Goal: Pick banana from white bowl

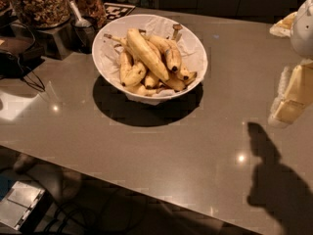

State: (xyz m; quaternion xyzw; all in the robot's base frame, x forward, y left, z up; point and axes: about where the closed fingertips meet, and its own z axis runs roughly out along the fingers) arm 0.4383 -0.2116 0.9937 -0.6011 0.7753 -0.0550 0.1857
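Observation:
The white bowl is wide, lined with crumpled white paper, and sits on the grey counter at the upper middle. It holds several bananas. The banana is curved, with brown blotches toward its black tip, and lies right of the longest, cleaner yellow banana. Short stubby bananas lie below them. My gripper hangs at the right edge of the view, above the counter, well to the right of the bowl and apart from it. It holds nothing. Its shadow falls on the counter at the lower right.
Clear jars of nuts and a scoop in a cup stand at the back left. Black cables lie at the left. The counter's front edge runs diagonally across the bottom, with floor and a box below it.

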